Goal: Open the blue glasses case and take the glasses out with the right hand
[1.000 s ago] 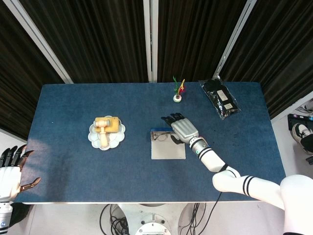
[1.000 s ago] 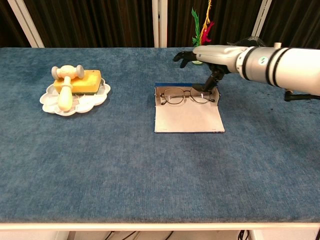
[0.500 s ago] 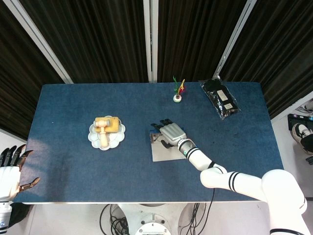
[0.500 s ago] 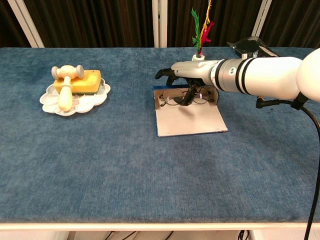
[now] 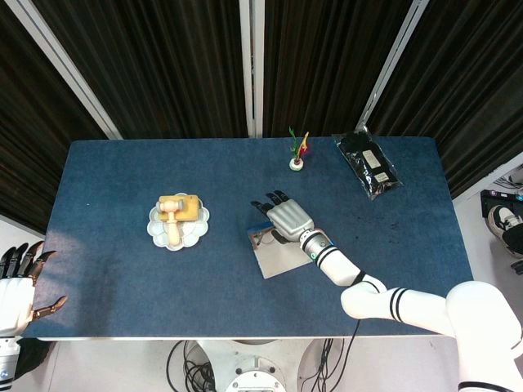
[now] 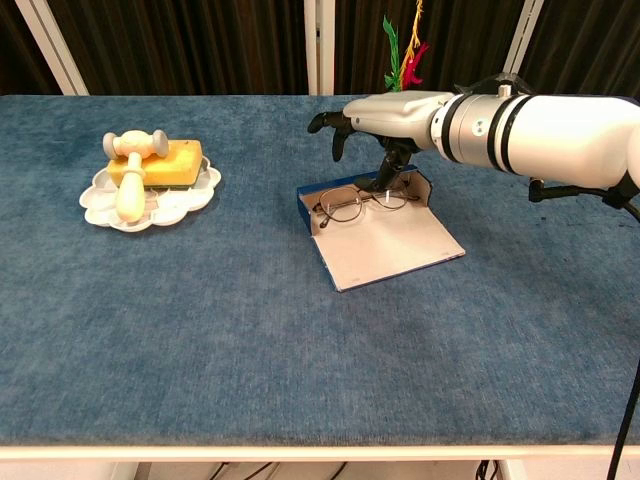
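Right hand (image 6: pixel 385 120) over open case (image 6: pixel 385 245), fingers spread, one fingertip touching glasses (image 6: pixel 362 203) just beneath. Left hand (image 5: pixel 15 282) spread, far aside.

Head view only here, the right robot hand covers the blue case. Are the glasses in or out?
Observer: In. From the chest view, the glasses lie inside the open blue case, not lifted.
Operator: Is the hand gripping them?
Observer: The right robot hand hangs above the case. Its dark fingers reach down to the frame by the far lens. I cannot tell whether they pinch it.
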Available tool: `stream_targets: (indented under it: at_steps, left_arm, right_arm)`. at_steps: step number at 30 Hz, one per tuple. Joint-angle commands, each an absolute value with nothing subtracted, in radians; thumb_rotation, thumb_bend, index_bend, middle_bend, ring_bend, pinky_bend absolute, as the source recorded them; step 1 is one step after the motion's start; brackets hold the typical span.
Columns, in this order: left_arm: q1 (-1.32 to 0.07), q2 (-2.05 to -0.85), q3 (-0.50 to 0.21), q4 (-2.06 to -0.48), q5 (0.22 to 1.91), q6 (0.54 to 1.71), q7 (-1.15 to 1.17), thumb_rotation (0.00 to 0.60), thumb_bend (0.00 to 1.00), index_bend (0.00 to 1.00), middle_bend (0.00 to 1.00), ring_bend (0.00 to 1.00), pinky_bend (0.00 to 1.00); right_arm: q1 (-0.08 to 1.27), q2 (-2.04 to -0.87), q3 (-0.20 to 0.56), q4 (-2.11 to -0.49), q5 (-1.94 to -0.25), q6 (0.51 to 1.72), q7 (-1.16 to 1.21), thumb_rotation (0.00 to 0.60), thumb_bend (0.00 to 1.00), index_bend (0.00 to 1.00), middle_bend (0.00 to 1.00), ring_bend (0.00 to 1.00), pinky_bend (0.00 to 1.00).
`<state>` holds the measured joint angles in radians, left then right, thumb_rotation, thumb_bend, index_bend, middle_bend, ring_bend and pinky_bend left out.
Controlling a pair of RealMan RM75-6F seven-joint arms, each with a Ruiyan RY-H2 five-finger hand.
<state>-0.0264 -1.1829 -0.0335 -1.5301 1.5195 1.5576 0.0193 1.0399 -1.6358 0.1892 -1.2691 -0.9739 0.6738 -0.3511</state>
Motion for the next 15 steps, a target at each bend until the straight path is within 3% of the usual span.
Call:
stream_targets:
  at_steps: [1, 8, 15]
  left_arm:
    - [-0.027, -1.183, -0.034, -1.531, 1.520, 1.558, 0.021, 0.600, 0.04, 0.21, 0.07, 0.00, 0.00]
    - [-0.022, -1.182, -0.033, -1.534, 1.517, 1.561, 0.024, 0.600, 0.04, 0.21, 0.07, 0.00, 0.00]
    - [-0.019, -1.182, -0.031, -1.535, 1.516, 1.563, 0.024, 0.600, 0.04, 0.21, 0.07, 0.00, 0.00]
  right_arm:
    - [1.062, -1.626, 0.165, -1.253, -0.965, 0.686, -0.432, 0.600, 0.29, 0.15, 0.22, 0.00, 0.00]
    - [1.087, -1.640, 0.153, -1.234, -0.890, 0.681, -0.504, 0.600, 0.32, 0.29, 0.23, 0.00, 0.00]
    - [1.096, -1.652, 0.143, -1.215, -0.854, 0.679, -0.524, 0.600, 0.34, 0.31, 0.23, 0.00, 0.00]
